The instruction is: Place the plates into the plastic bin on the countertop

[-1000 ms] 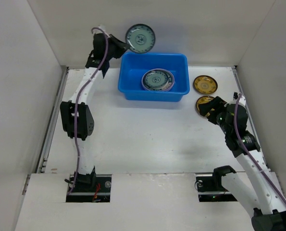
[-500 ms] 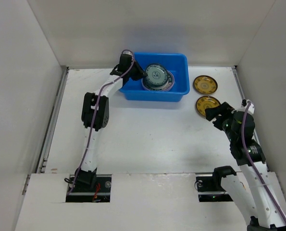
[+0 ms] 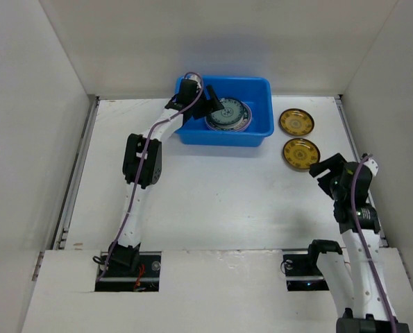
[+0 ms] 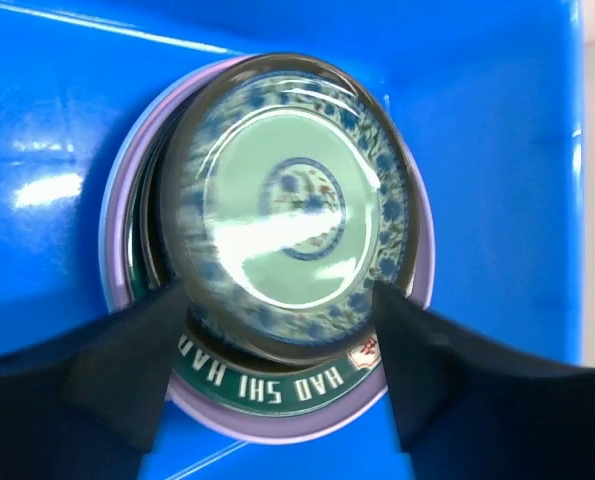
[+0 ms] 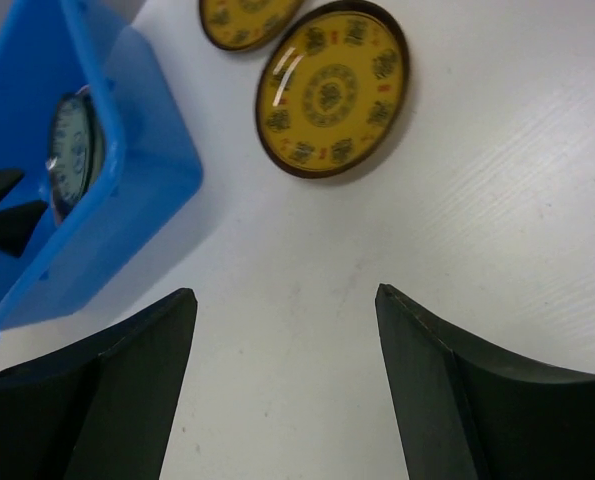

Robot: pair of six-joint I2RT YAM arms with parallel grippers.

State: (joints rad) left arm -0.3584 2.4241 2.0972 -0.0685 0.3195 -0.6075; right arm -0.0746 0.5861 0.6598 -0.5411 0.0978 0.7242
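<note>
2 arms rise from the near edge of the matte white counter (image 3: 213, 201). On the right side, the right claw (image 5: 287, 300) hangs spread and empty above the counter, with the yellow-gold plates (image 5: 332, 90) lying flat just beyond it. Farther back, the blue bin (image 3: 223, 133) stands near the back wall (image 3: 262, 41). Inside it, the left claw (image 4: 277, 295) is spread around a small teal plate (image 4: 297, 200), on top of a stack with a lavender plate (image 4: 113, 240) lowest. White walls close 3 sides.

Overhead on whole countertop (image 3: 213, 208), left wrist close inside plastic bin (image 4: 497, 120), right wrist beside it
</note>
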